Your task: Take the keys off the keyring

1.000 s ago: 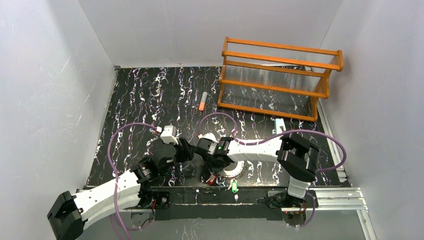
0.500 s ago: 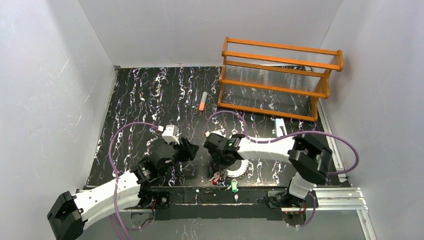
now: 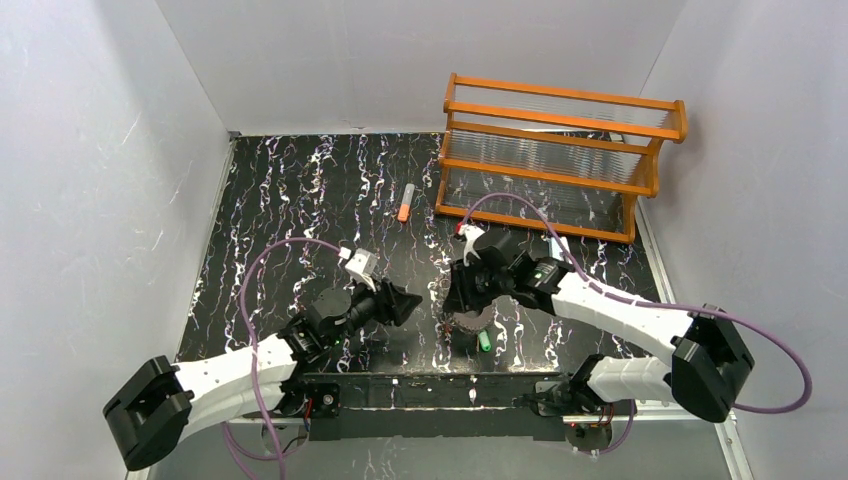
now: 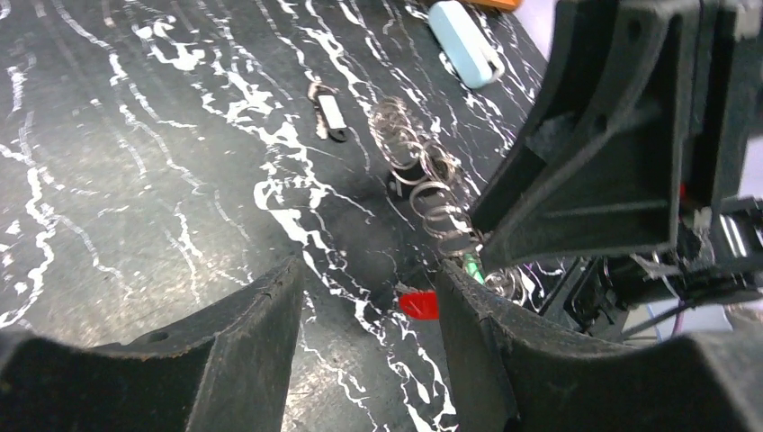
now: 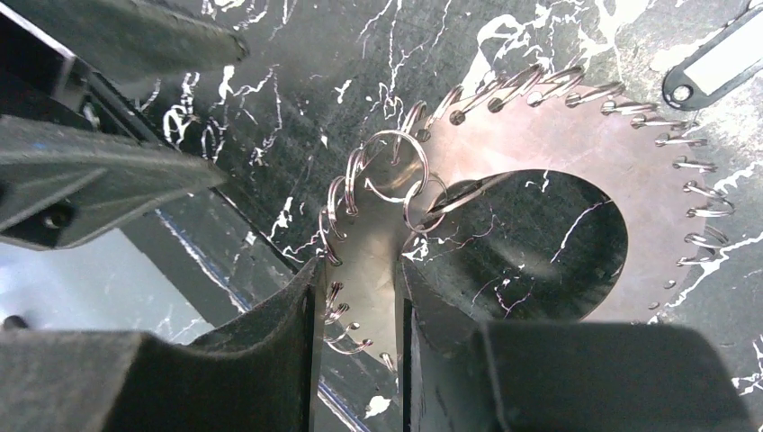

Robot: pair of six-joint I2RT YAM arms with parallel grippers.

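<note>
The right pincer (image 5: 355, 274) had closed narrow on the rim of the keyring (image 5: 558, 144), drawing it back from the front edge of the surface (image 3: 300, 200). The green key (image 3: 484, 341) lay beside it, and the left pincer (image 4: 364, 288) was moving in half open and empty, likely to pull keys.

Lab test booth, white walls (image 3: 400, 60), marbled table (image 3: 290, 200)

Shows the right gripper (image 5: 355, 315) with both dark fingers closed across the band of the flat metal keyring (image 5: 540, 144), one outside its toothed rim, one in the round hole. Shows small wire split rings (image 5: 396, 175) threaded along that rim, black white-veined table (image 5: 360, 54) beneath, and a dark-and-white key (image 5: 720, 58) just beyond the rim, upper right.
</note>
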